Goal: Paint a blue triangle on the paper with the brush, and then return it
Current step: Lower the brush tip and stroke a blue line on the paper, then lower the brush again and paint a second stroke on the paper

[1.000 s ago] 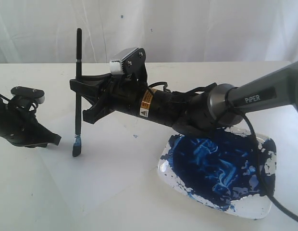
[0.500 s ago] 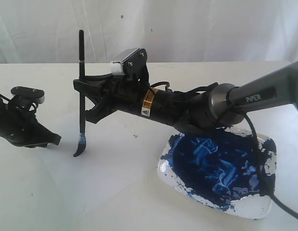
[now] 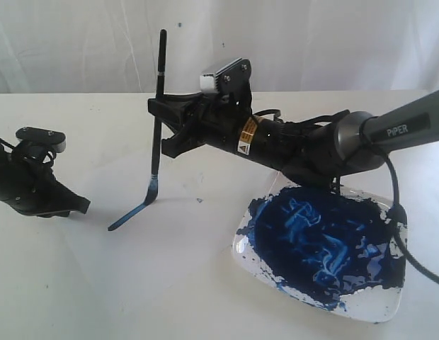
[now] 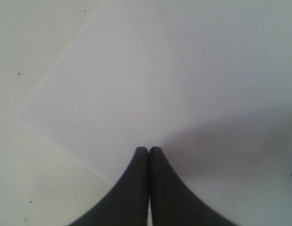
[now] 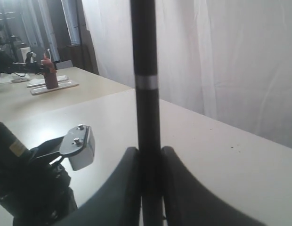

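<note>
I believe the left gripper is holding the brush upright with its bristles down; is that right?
Not quite: the right gripper holds the brush upright, bristles down, as the exterior view shows; the left gripper is shut and empty.
</note>
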Motion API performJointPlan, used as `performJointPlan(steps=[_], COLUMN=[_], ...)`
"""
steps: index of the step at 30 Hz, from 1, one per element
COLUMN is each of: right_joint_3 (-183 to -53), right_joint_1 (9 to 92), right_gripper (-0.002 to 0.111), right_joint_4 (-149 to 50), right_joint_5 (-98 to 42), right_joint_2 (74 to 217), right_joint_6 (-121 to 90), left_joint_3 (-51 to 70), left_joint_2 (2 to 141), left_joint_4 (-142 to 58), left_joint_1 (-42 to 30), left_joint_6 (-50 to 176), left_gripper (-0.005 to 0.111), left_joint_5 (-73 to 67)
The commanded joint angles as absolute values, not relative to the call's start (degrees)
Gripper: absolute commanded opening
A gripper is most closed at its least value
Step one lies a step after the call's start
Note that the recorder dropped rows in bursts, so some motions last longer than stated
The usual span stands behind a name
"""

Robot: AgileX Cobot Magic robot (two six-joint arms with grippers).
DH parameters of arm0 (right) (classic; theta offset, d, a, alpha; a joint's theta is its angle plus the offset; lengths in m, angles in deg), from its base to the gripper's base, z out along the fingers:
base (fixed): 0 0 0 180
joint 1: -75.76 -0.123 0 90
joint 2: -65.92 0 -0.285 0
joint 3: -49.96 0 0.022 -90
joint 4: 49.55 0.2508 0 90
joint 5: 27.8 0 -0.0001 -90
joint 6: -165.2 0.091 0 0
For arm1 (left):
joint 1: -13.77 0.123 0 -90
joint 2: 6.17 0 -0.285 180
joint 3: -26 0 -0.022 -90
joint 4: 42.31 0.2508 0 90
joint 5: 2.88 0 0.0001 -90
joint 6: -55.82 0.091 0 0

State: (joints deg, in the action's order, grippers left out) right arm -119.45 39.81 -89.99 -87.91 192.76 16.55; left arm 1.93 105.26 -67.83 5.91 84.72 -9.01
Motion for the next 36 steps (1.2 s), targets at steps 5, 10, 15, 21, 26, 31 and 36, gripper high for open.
performJointPlan(steps=[5, 10, 15, 21, 26, 31, 36], right_joint_3=[-119.6, -119.6, -119.6, -119.5, -119.5, -119.4, -119.4], right_joint_1=[43.1, 43.3, 43.3, 43.3, 41.7, 33.7, 23.8], right_gripper=[0.007, 0.007, 0.007, 0.006, 0.000, 0.000, 0.000], right_joint_4=[-89.8, -89.9, -90.2, -91.9, -100.5, -96.7, -67.2], right_joint_5=[-87.8, -88.7, -92.1, -90.5, -82.3, -67.6, -58.7], right_joint_2=[192.4, 192.4, 191.5, 186.9, 181.7, 178.1, 178.6], right_joint_6=[15.8, 16.2, 16.9, 20.2, 27.5, 30.4, 7.7], left_joint_3=[2.1, 2.1, 2.1, 2.1, 2.1, 2.1, 2.1], left_joint_2=[105.1, 105.1, 105.1, 105.1, 105.1, 105.1, 105.1], left_joint_4=[-68.2, -68.2, -68.2, -68.2, -68.2, -68.2, -68.2], left_joint_1=[5.6, 5.6, 5.6, 5.6, 5.6, 5.6, 5.6], left_joint_6=[84.7, 84.7, 84.7, 84.7, 84.7, 84.7, 84.7], left_gripper=[0.000, 0.000, 0.000, 0.000, 0.000, 0.000, 0.000], left_joint_5=[-9.8, -9.8, -9.8, -9.8, -9.8, -9.8, -9.8])
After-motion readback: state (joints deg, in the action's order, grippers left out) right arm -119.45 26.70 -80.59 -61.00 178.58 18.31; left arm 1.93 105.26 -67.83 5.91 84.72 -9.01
